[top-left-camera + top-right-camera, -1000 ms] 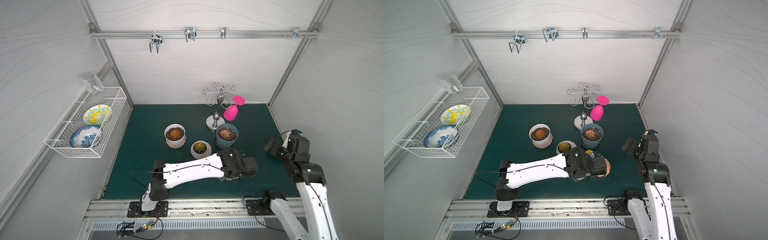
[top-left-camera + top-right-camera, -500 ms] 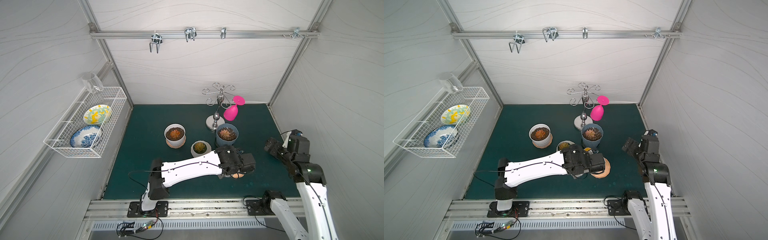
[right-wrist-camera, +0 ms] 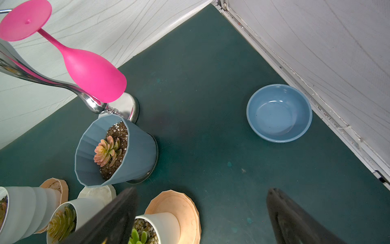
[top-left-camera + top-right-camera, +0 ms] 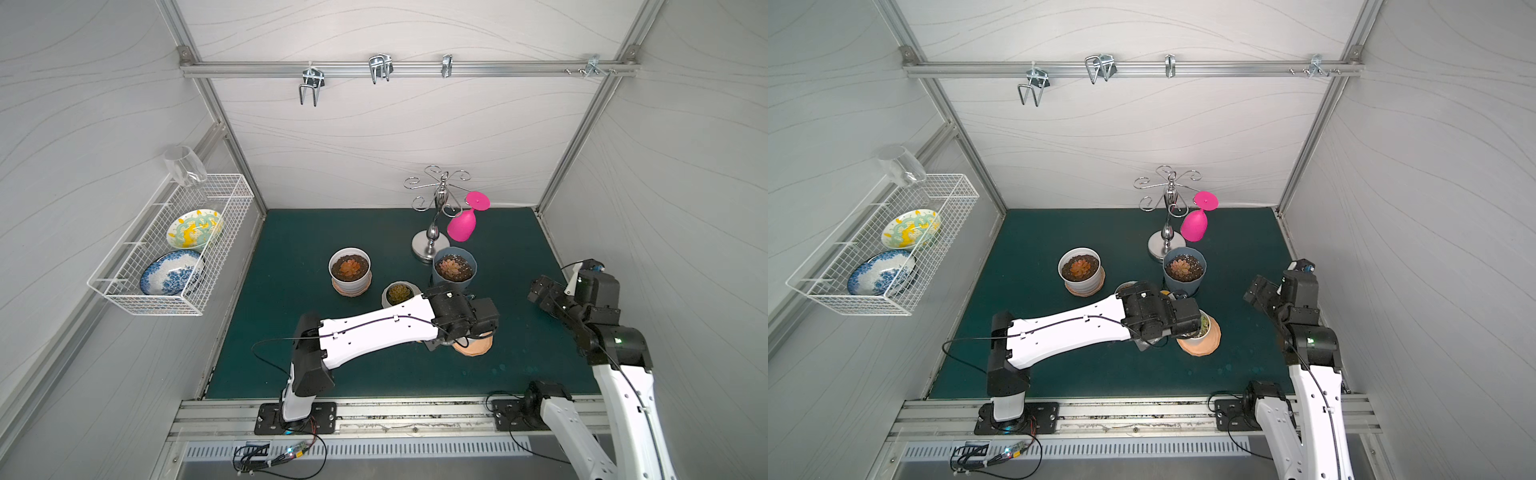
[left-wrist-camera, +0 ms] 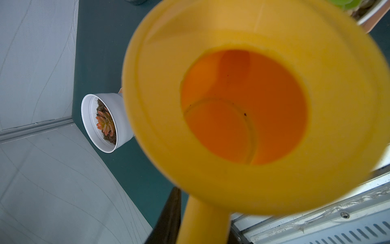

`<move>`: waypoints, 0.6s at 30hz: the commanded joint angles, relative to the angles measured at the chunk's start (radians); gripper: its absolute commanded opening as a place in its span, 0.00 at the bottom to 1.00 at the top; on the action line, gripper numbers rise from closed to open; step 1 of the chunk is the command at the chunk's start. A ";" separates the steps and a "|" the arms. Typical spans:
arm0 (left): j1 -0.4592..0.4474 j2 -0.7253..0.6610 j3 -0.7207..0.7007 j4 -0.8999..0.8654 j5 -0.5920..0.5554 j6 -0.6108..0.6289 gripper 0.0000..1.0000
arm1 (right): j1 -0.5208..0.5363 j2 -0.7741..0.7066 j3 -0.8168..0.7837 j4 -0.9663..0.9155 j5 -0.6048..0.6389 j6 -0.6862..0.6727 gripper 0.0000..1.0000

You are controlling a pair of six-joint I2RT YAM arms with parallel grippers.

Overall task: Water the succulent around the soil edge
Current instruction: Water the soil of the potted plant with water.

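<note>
A green succulent (image 3: 137, 234) grows in a small white pot (image 4: 1203, 326) topped with pebbles, standing on a peach saucer (image 4: 473, 347). My left gripper (image 5: 202, 221) is shut on the handle of a yellow watering can (image 5: 253, 105) that fills the left wrist view. The can is tipped, with a little water pooled inside. In both top views the left wrist (image 4: 461, 318) hangs over that pot and hides most of the can. At the right side of the mat my right gripper (image 4: 540, 291) stands open and holds nothing; in its own wrist view (image 3: 201, 191) it faces the pots.
Close by are a white pot with an orange succulent (image 4: 350, 268), a blue pot (image 4: 454, 268) and a small pot (image 4: 398, 293). A chrome stand (image 4: 430, 249) holds a pink glass (image 4: 461, 226). A blue bowl (image 3: 278, 113) sits near the right wall. A wire basket (image 4: 174, 249) hangs left.
My left wrist has drawn slightly back and to the left with the can, uncovering more of the peach saucer. The right arm has not moved.
</note>
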 commanded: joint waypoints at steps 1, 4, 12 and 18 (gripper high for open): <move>0.004 -0.046 -0.014 0.000 -0.003 -0.027 0.00 | -0.006 0.005 0.014 0.001 -0.007 -0.008 0.99; 0.005 -0.060 -0.043 0.002 -0.001 -0.035 0.00 | -0.007 0.005 0.015 0.001 -0.004 -0.009 0.99; 0.004 -0.101 -0.111 0.017 0.009 -0.049 0.00 | -0.010 0.005 0.014 0.005 -0.005 -0.008 0.99; -0.008 -0.126 -0.161 0.051 0.030 -0.049 0.00 | -0.012 0.007 0.013 0.003 -0.006 -0.009 0.99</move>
